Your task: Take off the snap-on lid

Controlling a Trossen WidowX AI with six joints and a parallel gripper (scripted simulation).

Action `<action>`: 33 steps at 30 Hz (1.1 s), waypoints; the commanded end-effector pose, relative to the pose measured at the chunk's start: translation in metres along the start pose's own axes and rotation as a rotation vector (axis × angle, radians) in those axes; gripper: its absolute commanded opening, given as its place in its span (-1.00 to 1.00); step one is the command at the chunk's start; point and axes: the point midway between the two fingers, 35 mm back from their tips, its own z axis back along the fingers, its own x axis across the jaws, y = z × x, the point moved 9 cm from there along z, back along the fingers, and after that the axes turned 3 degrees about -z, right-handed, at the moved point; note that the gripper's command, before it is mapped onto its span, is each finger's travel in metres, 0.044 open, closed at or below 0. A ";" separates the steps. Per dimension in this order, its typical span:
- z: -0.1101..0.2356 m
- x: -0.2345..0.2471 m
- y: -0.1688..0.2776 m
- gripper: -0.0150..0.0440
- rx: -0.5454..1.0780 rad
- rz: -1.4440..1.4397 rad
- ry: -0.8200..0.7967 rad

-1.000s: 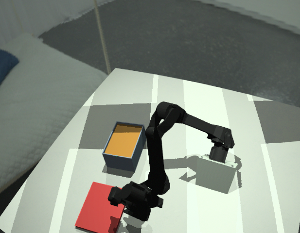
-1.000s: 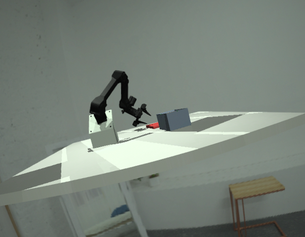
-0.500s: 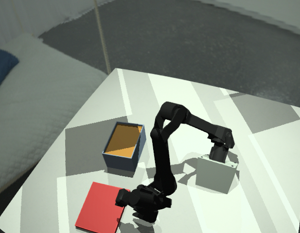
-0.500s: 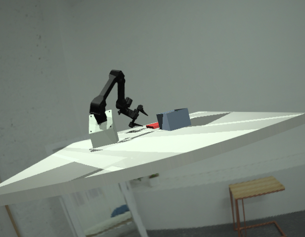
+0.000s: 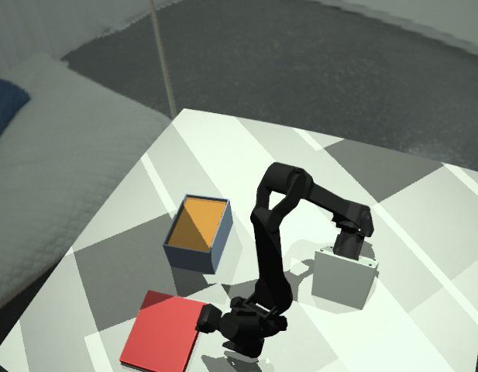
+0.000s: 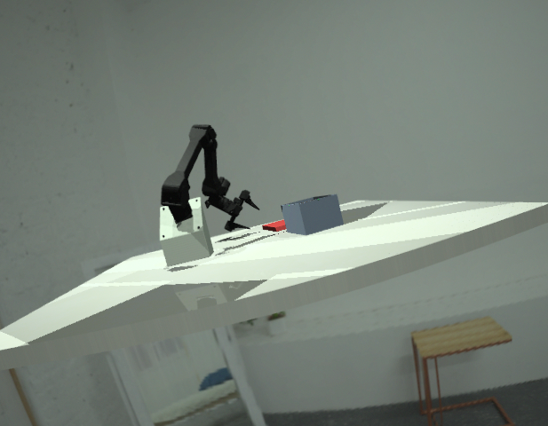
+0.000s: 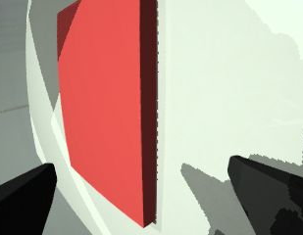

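Note:
The red lid (image 5: 163, 332) (image 6: 274, 225) (image 7: 104, 108) lies on the table (image 5: 270, 139) (image 6: 402, 242), apart from the box, and looks flat. Its smooth face is up, and its dark side wall shows in the wrist view. The blue-grey storage box (image 5: 190, 260) (image 6: 317, 217) stands upright with its top uncovered, and an orange surface (image 5: 202, 220) shows inside its walls. My gripper (image 6: 254, 218) (image 7: 143, 170) is open, with its fingers wide apart beside the lid's near long edge. Nothing is held between them. In the top view the fingertips are hidden by the gripper body.
The arm's pale base block (image 5: 342, 280) (image 6: 186, 249) stands on the table, to the right of the box in the top view. The arm arches between the base and the lid. The table edge lies well left of the lid in the top view.

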 end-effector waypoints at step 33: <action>0.057 0.029 0.004 1.00 0.000 0.001 -0.002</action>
